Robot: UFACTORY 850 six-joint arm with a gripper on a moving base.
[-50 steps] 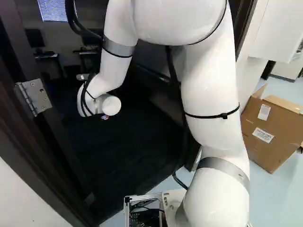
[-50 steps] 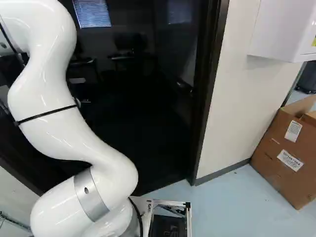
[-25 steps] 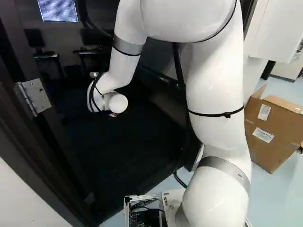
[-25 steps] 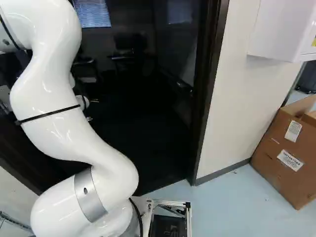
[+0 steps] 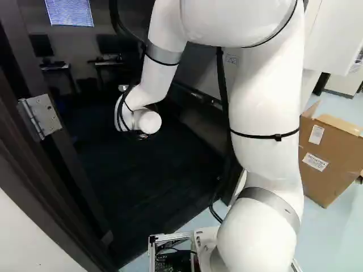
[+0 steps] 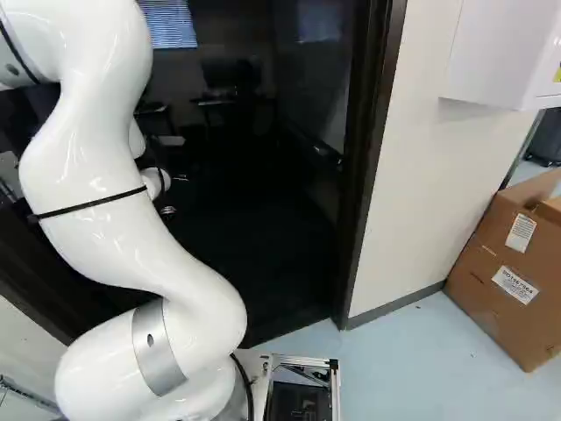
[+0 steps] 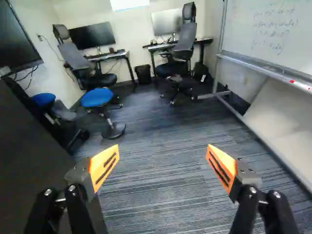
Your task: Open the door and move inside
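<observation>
Although the opening part of the task looked done, moving inside was left: the room beyond lay in view, its striped carpet (image 7: 156, 185) spreading ahead of the gripper, while the base (image 6: 336, 386) stood on pale floor (image 6: 412, 377) outside. The door (image 7: 34, 161) appeared to be the dark slab beside the gripper, swung inward. Across the carpet from it stood a whiteboard (image 7: 273, 44). Two dark uprights bounded the way in, the left jamb (image 5: 34, 175) and the right jamb (image 6: 366, 175); a slow, centred drive seemed called for, since either might have caught the base. The white arm (image 5: 264, 96) reached through the doorway, bent high. Outside, well apart from the right jamb, sat a cardboard box (image 6: 508, 281). A blue-topped stool (image 7: 96, 97) stood deeper in, towards the door's side, narrowing the open carpet. The gripper (image 7: 163, 147) was released, its orange-padded fingers wide apart, holding nothing. Smallest was a metal hinge (image 5: 45, 115) on the left jamb.
</observation>
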